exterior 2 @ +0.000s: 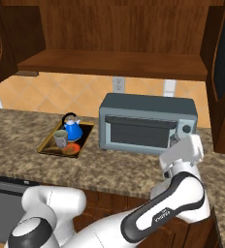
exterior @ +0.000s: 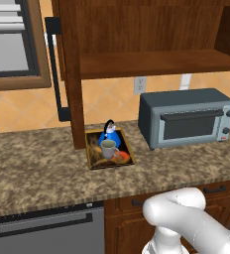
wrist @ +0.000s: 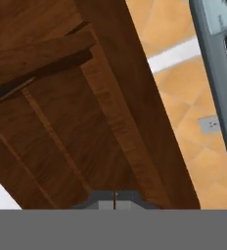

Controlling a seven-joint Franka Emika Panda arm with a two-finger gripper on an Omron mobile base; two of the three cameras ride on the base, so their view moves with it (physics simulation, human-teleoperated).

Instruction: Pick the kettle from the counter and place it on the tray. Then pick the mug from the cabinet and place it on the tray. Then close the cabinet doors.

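Already kettle and mug stand on tray, touching, mug in front. Tray lies on counter just beside left cabinet door, which stands open; oven to right, apart from tray. Right door open too, its edge above counter's right end. Cabinet shelf bare. Arm folded low before oven's right side, wrist raised. Gripper fully closed, holding nothing, pointing up at cabinet wood.

A small line of white lettering runs along the black band of the robot arm, in the lower middle of the right base view, too small to read.
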